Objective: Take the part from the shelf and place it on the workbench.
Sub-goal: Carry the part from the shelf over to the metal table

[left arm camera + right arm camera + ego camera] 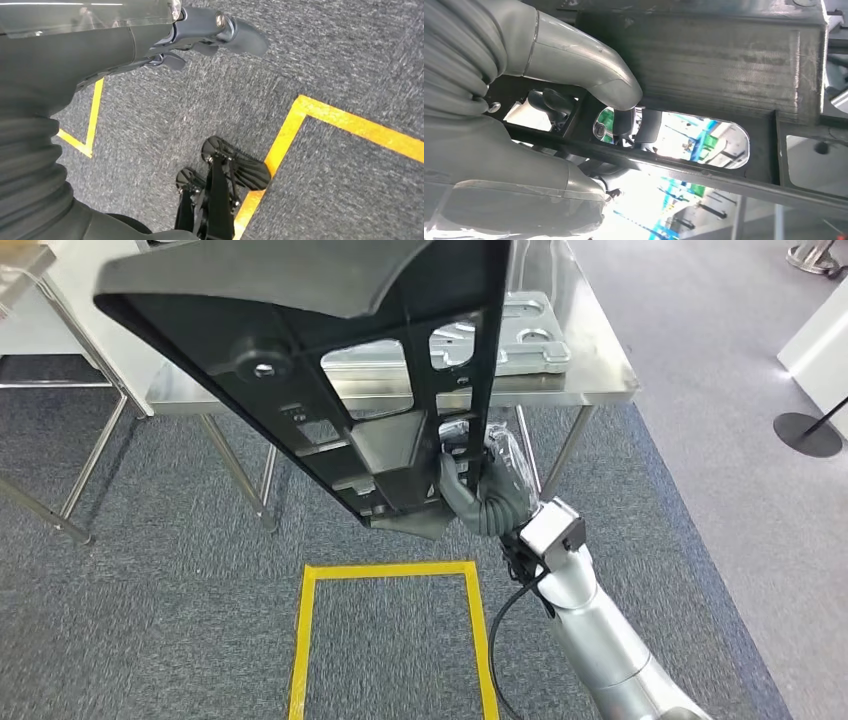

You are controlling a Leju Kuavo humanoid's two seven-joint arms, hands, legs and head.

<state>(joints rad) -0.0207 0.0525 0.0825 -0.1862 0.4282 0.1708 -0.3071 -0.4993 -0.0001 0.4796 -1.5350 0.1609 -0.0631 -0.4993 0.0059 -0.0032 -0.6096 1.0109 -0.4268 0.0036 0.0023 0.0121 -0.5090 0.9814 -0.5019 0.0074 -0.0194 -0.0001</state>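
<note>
A large black ribbed plastic part (320, 360) is held up in front of me, tilted, its lower end near the middle of the head view. My right hand (490, 485) grips that lower end, thumb and fingers wrapped round a rib. Up close, the right hand (549, 105) has its thumb pressed on the black part (724, 60) and fingers through an opening. The steel workbench (590, 375) stands just behind the part, partly hidden by it. My left hand (200, 35) hangs over the carpet with its fingers apart and holds nothing.
A silver metal plate (530, 340) lies on the workbench. A yellow tape rectangle (390, 575) marks the grey carpet in front of the bench. Another table's legs (80, 470) stand at the left. A stanchion base (805, 435) is at the right.
</note>
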